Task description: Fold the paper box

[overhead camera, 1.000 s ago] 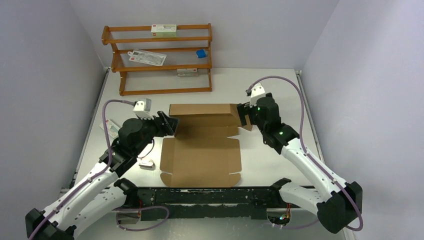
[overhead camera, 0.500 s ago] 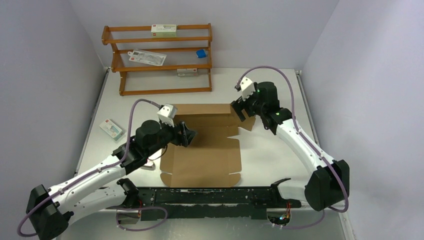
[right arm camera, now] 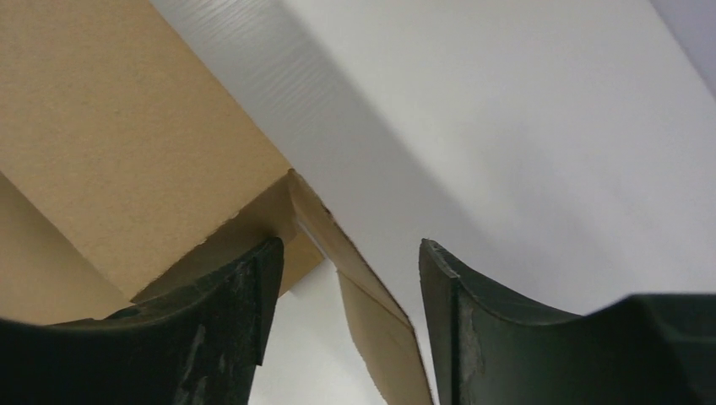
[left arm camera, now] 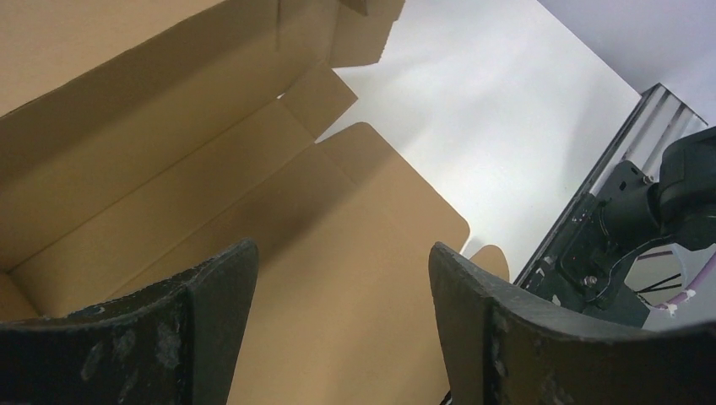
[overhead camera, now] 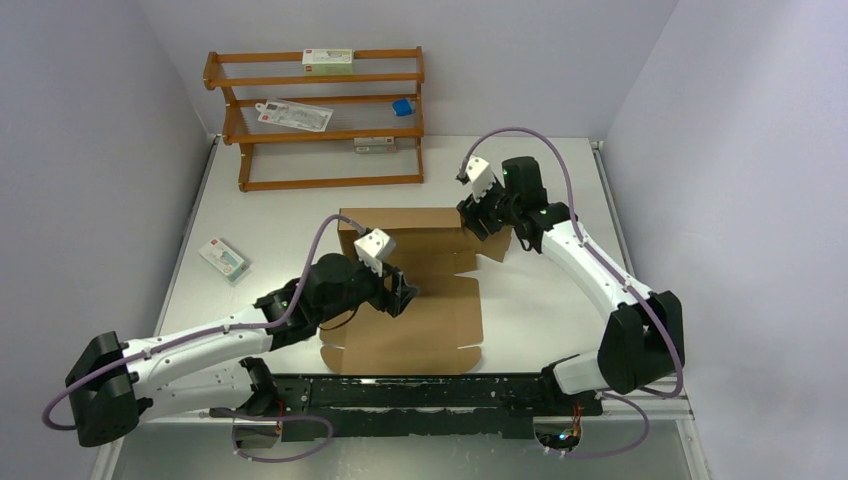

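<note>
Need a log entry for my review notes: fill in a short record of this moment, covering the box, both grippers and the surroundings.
paper box: partly folded, far wall raised, near panel flat on the table
left gripper: open, over the flat panel, holding nothing
right gripper: open, jaws astride the box's far right corner flap
elsewhere: wooden rack at the far edge; small white carton left of the box

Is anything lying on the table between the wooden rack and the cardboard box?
No. In the top view, the strip of table between the wooden rack and the paper box is bare.
</note>
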`<act>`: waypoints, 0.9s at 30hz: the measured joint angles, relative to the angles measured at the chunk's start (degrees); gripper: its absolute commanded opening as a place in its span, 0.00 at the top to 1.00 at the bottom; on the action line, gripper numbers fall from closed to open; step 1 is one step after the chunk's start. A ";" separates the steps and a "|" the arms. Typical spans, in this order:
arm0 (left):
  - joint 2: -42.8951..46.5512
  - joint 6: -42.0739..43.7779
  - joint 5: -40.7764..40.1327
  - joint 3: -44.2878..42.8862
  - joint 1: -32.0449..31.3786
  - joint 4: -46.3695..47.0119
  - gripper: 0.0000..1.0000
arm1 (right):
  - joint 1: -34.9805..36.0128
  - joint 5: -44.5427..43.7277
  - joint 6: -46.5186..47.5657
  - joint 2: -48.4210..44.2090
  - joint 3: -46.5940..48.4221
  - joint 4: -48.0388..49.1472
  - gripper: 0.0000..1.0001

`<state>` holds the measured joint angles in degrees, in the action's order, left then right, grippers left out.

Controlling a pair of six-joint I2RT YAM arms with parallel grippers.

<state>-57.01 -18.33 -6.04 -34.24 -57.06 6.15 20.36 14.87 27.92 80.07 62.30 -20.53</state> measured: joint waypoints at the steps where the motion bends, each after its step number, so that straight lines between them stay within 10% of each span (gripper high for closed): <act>1: -0.46 0.22 0.00 0.00 -0.35 0.46 0.21 | 0.00 0.61 -0.04 0.20 0.00 -0.35 0.41; 14: -10.54 2.58 -3.17 1.81 -5.33 11.30 0.20 | -0.02 5.60 -5.90 -3.41 -3.37 1.09 0.71; 27: -29.09 5.29 -16.37 4.87 -11.23 32.00 0.16 | 0.46 7.85 -9.44 -5.81 -6.73 3.76 0.79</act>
<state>-86.11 -13.04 -22.41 -29.36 -68.29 38.15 20.82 22.72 18.48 74.26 55.57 -16.78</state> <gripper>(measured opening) 0.832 0.218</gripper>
